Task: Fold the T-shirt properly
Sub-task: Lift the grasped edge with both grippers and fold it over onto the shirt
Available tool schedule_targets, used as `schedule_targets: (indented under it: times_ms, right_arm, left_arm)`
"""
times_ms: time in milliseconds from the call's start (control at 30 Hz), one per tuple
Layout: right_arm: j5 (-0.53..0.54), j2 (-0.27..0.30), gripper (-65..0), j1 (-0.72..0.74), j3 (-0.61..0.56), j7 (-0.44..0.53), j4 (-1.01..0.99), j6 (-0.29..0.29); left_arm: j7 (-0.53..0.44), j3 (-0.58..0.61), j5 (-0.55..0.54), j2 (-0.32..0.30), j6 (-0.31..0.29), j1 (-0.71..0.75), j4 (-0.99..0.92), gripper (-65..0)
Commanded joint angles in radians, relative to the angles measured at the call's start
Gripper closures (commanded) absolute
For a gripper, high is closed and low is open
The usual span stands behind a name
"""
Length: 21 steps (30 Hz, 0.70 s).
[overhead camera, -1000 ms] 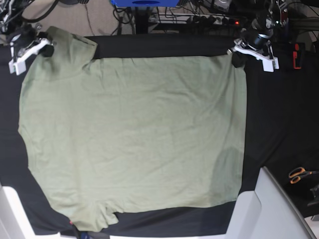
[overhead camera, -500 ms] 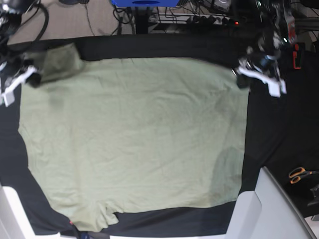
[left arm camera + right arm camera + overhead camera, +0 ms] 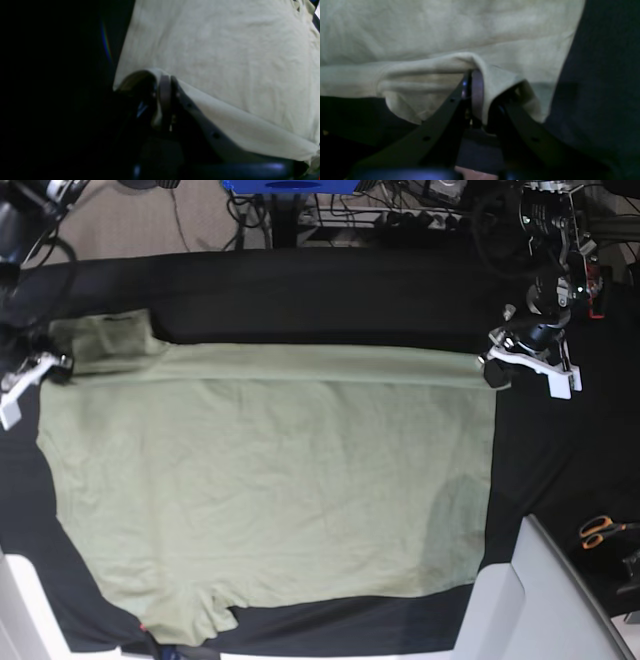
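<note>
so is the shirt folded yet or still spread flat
Mostly spread. The shirt lies flat on the black cloth; only its far edge is turned over in a narrow strip, pinched by the left hand and right hand.

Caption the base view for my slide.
Both arms hold the far edge of the T-shirt, folding it over on the black tablecloth.

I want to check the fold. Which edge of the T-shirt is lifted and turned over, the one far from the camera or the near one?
The far edge of the T-shirt, between the two grippers, is doubled into a band. The near edge lies flat on the black tablecloth.
</note>
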Motion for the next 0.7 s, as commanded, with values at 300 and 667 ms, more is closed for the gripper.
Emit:
schedule_targets:
  times_ms: [300,667]
  right_arm:
    - [0.021,0.073,-0.3,0.153,-0.111,0.144,-0.207,0.001]
    - [0.021,0.133,-0.3,0.285,-0.211,0.276,-0.43,0.001]
  left_arm:
    - [-0.022,-0.001,-0.008,-0.015,-0.007,-0.096,-0.056,0.0]
    - [-0.024,0.033,0.113,-0.002,-0.006,-0.226,-0.137,0.0]
